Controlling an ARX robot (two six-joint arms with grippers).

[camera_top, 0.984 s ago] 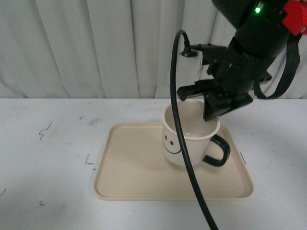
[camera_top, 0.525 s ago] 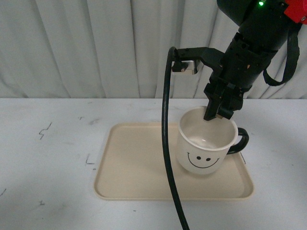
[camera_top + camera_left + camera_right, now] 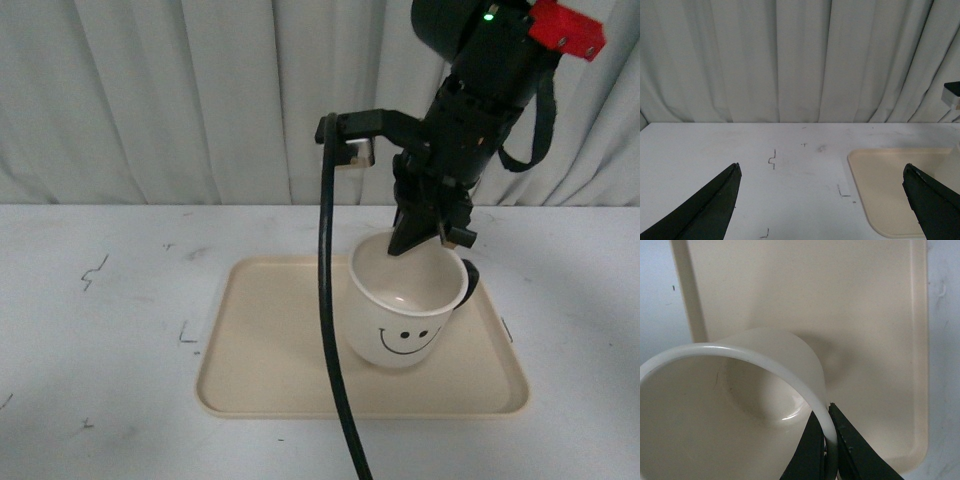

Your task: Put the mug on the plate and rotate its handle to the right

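Note:
The cream-white mug (image 3: 403, 312) stands tilted on the right half of the beige plate (image 3: 270, 350), its smiley face toward me. Its black handle (image 3: 469, 281) pokes out at the back right, mostly hidden behind the rim. My right gripper (image 3: 425, 243) is shut on the mug's far rim from above. In the right wrist view the black fingers (image 3: 850, 450) pinch the mug's wall (image 3: 765, 370) over the plate (image 3: 865, 315). My left gripper (image 3: 822, 200) is open over the bare table, left of the plate's corner (image 3: 880, 175). It does not show in the front view.
A thick black cable (image 3: 328, 300) hangs from the right arm down across the plate's middle just left of the mug. A white table (image 3: 100, 330) with small black marks surrounds the plate. A grey curtain (image 3: 200, 100) closes the back.
The right gripper has moved left with the mug and turned it. The handle has swung from the near right to the back right, and the smiley now faces forward.

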